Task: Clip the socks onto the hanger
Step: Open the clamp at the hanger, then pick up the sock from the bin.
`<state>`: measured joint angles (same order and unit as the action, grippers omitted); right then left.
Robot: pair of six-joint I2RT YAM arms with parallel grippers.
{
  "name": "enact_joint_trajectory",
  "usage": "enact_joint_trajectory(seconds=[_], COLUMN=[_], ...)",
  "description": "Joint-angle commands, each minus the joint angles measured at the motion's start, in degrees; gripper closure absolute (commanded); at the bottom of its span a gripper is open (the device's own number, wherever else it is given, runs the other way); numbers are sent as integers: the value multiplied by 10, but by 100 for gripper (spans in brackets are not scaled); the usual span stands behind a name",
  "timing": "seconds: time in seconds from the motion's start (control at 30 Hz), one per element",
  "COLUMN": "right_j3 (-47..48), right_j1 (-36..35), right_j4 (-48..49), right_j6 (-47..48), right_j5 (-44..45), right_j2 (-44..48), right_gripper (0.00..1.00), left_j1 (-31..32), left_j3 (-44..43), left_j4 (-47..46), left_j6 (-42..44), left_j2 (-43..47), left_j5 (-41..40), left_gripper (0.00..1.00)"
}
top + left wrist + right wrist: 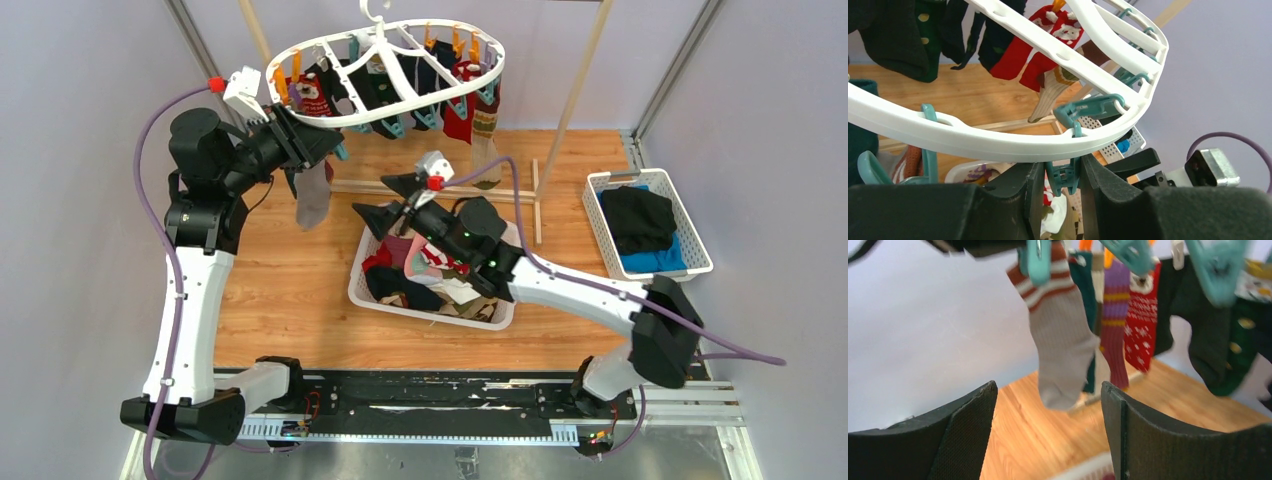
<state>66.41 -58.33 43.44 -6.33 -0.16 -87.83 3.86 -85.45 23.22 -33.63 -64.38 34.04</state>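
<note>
The white oval hanger hangs at the back with several socks clipped to it. At its left end my left gripper is shut on a teal clothespin just under the hanger rim. Below that end dangles a grey sock with a red-and-white striped cuff. In the right wrist view this grey sock hangs from a teal clip. My right gripper is open and holds nothing, a little right of the sock. In its own view the right gripper has only a view of the grey sock, the floor and a basket edge between its fingers.
A white basket of loose socks sits on the wooden floor under my right arm. A second white basket with black and blue clothes stands at the right. A wooden pole frame carries the hanger. Purple walls close in both sides.
</note>
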Motion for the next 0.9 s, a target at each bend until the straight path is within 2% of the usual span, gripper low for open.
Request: enact_joint_trajectory(seconds=[0.0, 0.07, 0.17, 0.3, 0.37, 0.47, 0.53, 0.6, 0.87], right_j3=[-98, -123, -143, -184, -192, -197, -197, -192, -140], right_j1=[15, 25, 47, 68, 75, 83, 87, 93, 130], right_j4=[-49, -115, -241, -324, -367, -407, -426, -454, -531], right_j6=[-5, -23, -102, -114, -112, -111, -114, -124, -177], right_j5=[33, 46, 92, 111, 133, 154, 160, 181, 216], right_j2=[91, 125, 160, 217, 240, 257, 263, 261, 191], right_gripper=[25, 24, 22, 21, 24, 38, 45, 47, 40], left_j1=[4, 4, 4, 4, 4, 4, 4, 4, 4], left_j3=[-4, -8, -15, -23, -25, -27, -31, -36, -52], left_j4=[10, 18, 30, 47, 56, 61, 64, 66, 83], left_j6=[10, 11, 18, 34, 40, 42, 41, 43, 57], left_j2=[12, 11, 12, 13, 13, 12, 10, 9, 1], left_j5=[9, 14, 17, 11, 4, -1, -2, -4, -11], left_gripper=[91, 93, 95, 100, 100, 100, 100, 100, 100])
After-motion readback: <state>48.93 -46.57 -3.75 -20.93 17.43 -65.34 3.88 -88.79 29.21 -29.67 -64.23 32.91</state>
